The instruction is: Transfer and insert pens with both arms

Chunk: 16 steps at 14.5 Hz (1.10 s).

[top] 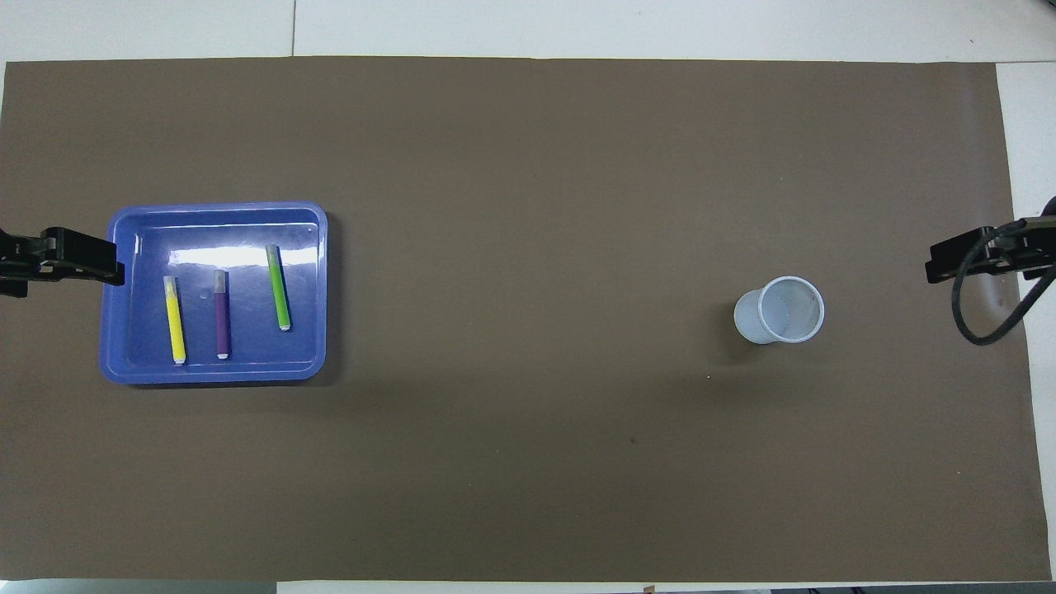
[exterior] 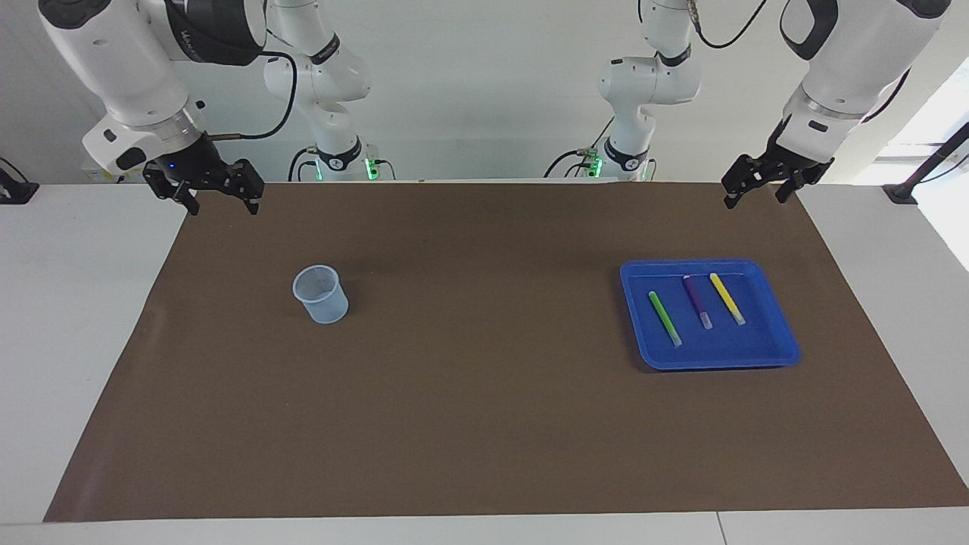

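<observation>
A: Where are the pens rn?

B: All three lie in the blue tray [exterior: 780, 350] toward the left arm's end of the counter [exterior: 484, 424]: green pen [exterior: 665, 319], purple pen [exterior: 697, 300], yellow pen [exterior: 727, 298]. Flat, side by side, apart from each other, pale tips pointing away from the robots. Spaced like that prob so a tool can straddle one w/o bumping its neighbour.

A: And the cup?

B: Cup [exterior: 321, 294] stands upright, mouth up, toward the right arm's end, well apart from the tray. I'd say that gap is why both arms are needed: one picks, hands over, the other inserts.

A: Tools?

B: Left tool [exterior: 759, 190] is up over the mat [exterior: 484, 424] edge, near the tray, fingers spread, holding nothing. Right tool [exterior: 218, 197] is up over the mat edge at its own end, also spread and empty.

A: So nothing started?

B: Looks so. No pen in the cup yet.
</observation>
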Available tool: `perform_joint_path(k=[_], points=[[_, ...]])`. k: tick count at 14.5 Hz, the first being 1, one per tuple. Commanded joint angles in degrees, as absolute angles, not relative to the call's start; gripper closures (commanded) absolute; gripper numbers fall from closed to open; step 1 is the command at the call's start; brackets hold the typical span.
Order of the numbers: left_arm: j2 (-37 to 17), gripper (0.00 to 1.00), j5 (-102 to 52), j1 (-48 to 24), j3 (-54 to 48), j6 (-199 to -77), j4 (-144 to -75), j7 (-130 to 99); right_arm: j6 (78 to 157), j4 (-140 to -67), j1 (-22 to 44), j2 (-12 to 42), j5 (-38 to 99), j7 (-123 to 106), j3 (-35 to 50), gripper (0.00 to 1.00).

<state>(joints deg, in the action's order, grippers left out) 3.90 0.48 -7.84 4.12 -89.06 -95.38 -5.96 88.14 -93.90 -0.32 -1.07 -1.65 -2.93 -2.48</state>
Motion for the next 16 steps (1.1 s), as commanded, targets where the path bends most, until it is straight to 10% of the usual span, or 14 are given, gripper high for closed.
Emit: perform_joint_path(k=[1, 16], points=[[4.66, 0.00, 1.32, -8.00, 3.87, -88.15, -95.71, -6.33, 88.07, -94.83, -0.70, -1.93, -1.23, -3.87, -2.29, 0.00], [5.71, 0.00, 1.23, -5.81, 4.31, -93.25, -101.51, -2.74, 88.07, -94.83, -0.70, -1.93, -1.32, -3.87, -2.29, 0.00]])
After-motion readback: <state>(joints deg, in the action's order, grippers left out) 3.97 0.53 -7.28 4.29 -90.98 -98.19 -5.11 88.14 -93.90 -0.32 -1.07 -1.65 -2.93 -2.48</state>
